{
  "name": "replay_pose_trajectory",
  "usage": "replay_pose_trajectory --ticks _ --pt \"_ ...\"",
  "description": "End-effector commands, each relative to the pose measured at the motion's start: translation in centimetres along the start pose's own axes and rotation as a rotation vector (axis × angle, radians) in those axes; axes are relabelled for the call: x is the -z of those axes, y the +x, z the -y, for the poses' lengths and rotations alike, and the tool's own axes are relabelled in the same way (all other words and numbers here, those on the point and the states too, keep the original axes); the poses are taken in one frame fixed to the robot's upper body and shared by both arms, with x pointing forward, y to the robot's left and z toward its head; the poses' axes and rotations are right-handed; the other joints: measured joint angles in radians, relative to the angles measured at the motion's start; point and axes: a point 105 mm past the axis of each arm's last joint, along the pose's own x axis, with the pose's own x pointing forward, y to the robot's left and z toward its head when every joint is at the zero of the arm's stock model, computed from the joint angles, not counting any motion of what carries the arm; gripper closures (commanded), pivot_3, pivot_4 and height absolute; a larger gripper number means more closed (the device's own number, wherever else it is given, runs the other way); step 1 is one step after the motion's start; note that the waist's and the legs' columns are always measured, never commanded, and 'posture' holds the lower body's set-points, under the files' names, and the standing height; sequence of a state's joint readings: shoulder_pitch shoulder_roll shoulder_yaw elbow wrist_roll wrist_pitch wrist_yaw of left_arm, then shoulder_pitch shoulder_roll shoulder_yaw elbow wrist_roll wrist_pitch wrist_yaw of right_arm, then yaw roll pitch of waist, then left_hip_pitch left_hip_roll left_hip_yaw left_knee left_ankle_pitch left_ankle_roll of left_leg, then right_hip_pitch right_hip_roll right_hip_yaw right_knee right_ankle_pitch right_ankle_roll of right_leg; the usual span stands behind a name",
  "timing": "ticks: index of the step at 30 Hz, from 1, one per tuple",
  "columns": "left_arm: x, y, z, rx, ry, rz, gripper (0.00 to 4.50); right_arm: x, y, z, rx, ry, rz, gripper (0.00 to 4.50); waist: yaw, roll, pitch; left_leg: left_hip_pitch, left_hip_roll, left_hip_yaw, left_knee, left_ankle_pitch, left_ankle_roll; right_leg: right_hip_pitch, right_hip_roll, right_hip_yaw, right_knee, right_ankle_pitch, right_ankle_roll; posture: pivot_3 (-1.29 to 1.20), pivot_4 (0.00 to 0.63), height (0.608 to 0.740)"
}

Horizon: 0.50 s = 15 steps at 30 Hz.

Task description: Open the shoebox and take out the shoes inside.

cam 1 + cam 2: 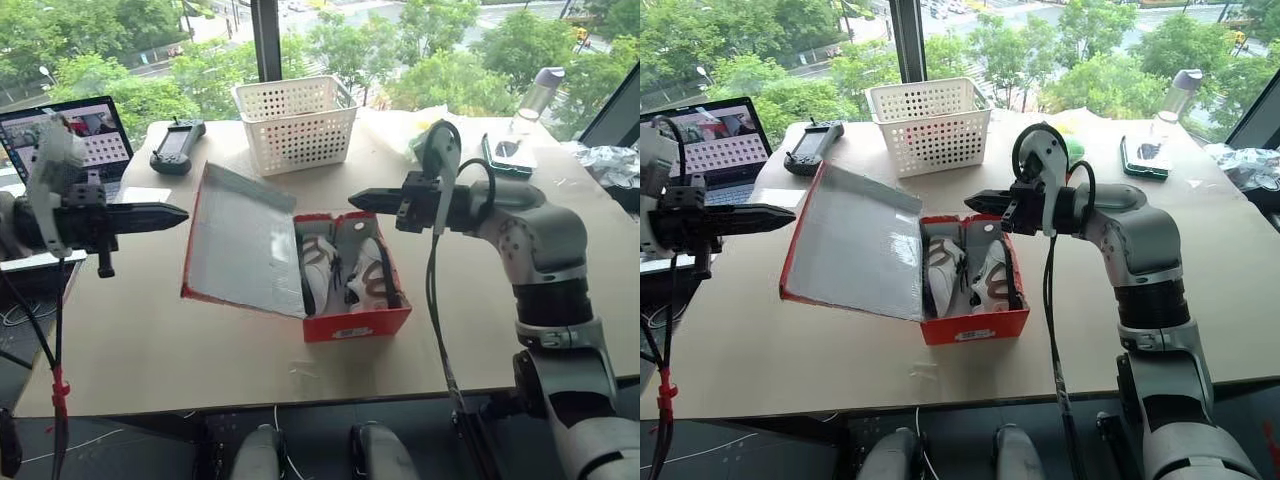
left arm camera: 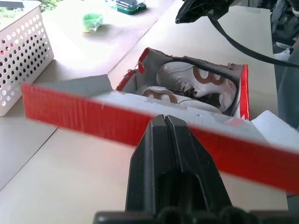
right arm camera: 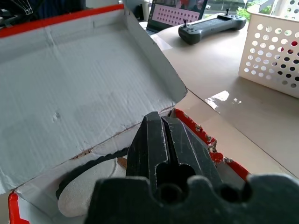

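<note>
Hovering my right gripper (image 1: 975, 198) just above the far rim of the shoebox (image 1: 975, 325), fingers pressed together on nothing, I judge it the nearer arm for the lift. The shoes (image 1: 970, 272) lie side by side inside the shoebox, below and slightly nearer than the fingertips, their long axes running from the box's far wall toward its near wall. The lid leans open on the shoebox's left; beyond its outer edge my left gripper (image 1: 170, 213) hangs, likewise closed and empty. Toes and heels are partly hidden by the box walls; which way the shoes point I cannot tell.
</note>
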<state>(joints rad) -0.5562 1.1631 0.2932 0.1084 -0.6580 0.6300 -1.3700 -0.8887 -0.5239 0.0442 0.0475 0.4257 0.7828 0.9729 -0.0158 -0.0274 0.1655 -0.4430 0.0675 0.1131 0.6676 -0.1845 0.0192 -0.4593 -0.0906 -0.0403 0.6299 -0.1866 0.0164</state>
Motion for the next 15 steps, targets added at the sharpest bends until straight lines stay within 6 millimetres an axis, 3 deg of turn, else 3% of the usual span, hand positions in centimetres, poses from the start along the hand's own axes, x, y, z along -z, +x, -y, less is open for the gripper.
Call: replay_pose_trajectory --ticks 1,12,13,15 --pt "-1.4 -1.4 0.1 -0.02 0.057 0.003 4.48 -0.8 -0.1 -0.5 -0.014 -0.047 0.009 4.45 0.0 0.0 0.0 0.0 0.0 0.0 0.0 0.0 0.0 0.0 0.0 0.0 0.0 -0.002 -0.003 0.0 0.15 0.733" --pt "-0.2 2.6 3.4 0.16 0.007 0.042 4.48 1.9 0.4 -0.5 0.027 -0.087 -0.226 4.45 0.003 0.0 0.0 0.0 0.0 0.0 0.0 0.0 0.0 0.0 -0.001 0.0 0.0 -0.002 -0.004 0.0 0.15 0.733" --pt "0.1 2.9 3.6 0.172 0.0 0.039 4.5 2.1 0.3 -0.7 0.023 -0.093 -0.241 3.92 0.003 0.0 0.0 0.0 0.0 0.0 0.0 0.0 0.0 0.0 -0.001 0.0 0.0 -0.002 -0.004 0.0 0.15 0.733" --pt "0.4 3.4 4.0 0.193 -0.008 0.037 4.5 2.4 0.1 -1.1 0.021 -0.1 -0.273 3.46 0.003 0.0 0.0 0.0 0.0 0.0 0.0 0.0 0.0 0.0 0.0 0.0 0.0 -0.002 -0.003 0.0 0.15 0.733"
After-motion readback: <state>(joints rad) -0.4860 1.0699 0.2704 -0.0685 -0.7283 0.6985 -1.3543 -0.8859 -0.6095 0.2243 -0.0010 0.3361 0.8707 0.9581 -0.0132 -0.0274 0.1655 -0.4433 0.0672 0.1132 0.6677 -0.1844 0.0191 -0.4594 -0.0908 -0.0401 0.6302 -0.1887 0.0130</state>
